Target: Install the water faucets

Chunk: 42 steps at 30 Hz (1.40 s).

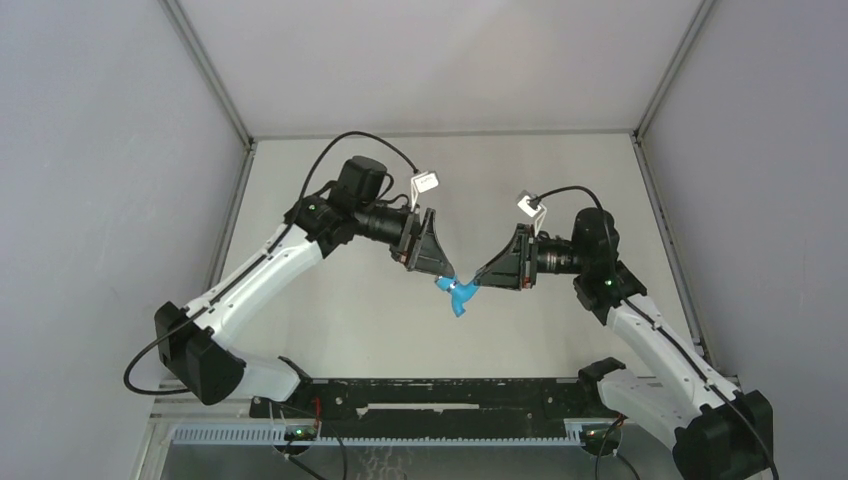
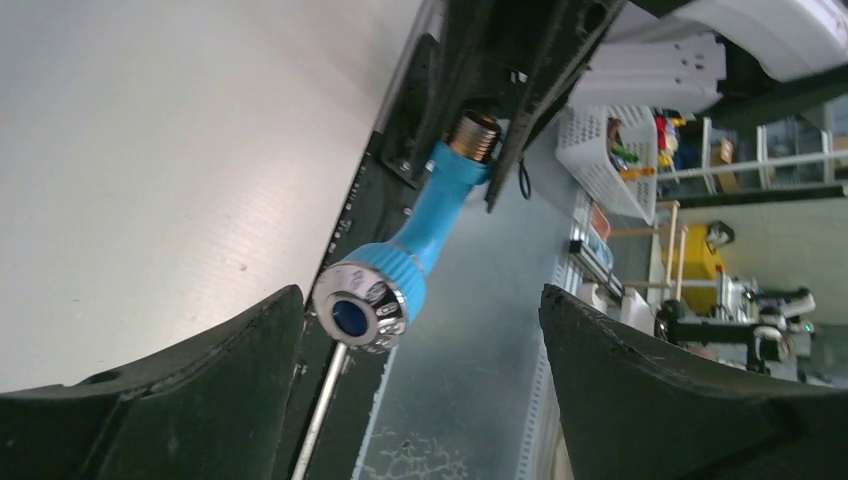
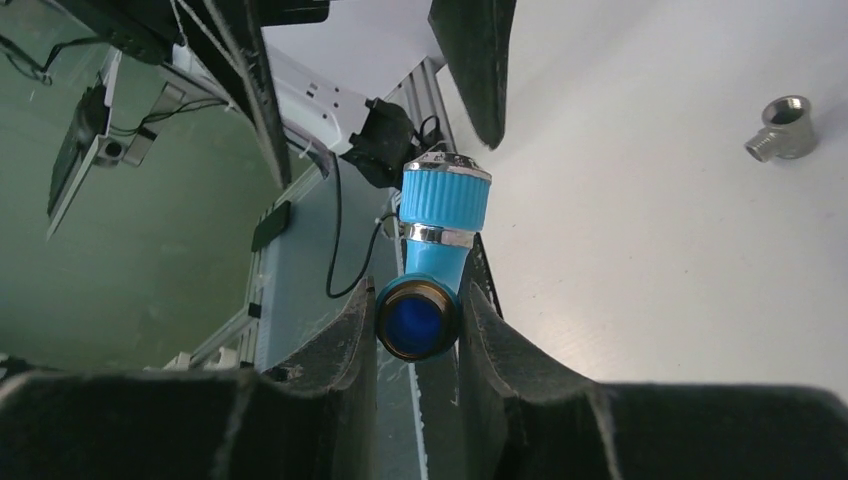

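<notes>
The bright-blue bent tap (image 1: 458, 296) hangs above the table's middle between both grippers. My right gripper (image 3: 418, 320) is shut on the tap's (image 3: 440, 215) brass-coloured threaded end, with the ribbed blue head and chrome cap pointing away. My left gripper (image 2: 420, 330) is open wide; the tap's chrome cap (image 2: 360, 310) sits just inside its left finger (image 2: 200, 380), and I cannot tell if they touch. The small grey metal fitting (image 3: 783, 127) lies on the white table in the right wrist view. It does not show in the top view.
A black rail with a white cable comb (image 1: 450, 395) runs along the table's near edge between the arm bases. Grey walls (image 1: 100, 150) close in the table on the left, right and back. A white basket (image 2: 600, 160) stands beyond the table.
</notes>
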### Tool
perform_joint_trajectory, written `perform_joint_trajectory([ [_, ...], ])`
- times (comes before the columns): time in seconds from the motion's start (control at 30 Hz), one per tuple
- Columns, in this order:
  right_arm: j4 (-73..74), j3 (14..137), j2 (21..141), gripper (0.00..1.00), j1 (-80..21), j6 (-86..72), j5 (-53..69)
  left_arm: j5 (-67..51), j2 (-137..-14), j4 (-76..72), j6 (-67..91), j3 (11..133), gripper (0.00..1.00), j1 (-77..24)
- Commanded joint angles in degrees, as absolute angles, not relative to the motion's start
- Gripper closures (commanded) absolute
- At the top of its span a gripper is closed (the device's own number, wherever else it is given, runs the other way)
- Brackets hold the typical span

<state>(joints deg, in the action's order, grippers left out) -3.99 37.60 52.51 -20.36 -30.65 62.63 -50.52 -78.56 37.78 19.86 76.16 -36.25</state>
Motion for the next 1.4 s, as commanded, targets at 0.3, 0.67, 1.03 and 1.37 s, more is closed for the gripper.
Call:
perform_joint_trajectory([
  [0.3, -9.1, 40.4, 53.5, 1.00, -21.6, -29.2, 69.9, -58.3, -80.4, 40.7, 11.7, 74.1, 0.15, -39.8],
  [0.67, -9.4, 40.4, 53.4, 1.00, -21.7, -29.0, 70.8, -62.6, -80.3, 40.3, 10.5, 73.0, 0.42, -40.9],
  [1.03, -10.8, 40.4, 53.9, 0.75, -21.5, -32.5, 65.1, -59.0, -79.2, 39.8, 12.2, 74.1, 1.00, -41.0],
  [1.37, -33.0, 26.9, 41.2, 0.19, -24.5, -55.2, 31.4, -50.7, -74.5, 16.9, 35.0, 68.3, 1.00, -36.4],
])
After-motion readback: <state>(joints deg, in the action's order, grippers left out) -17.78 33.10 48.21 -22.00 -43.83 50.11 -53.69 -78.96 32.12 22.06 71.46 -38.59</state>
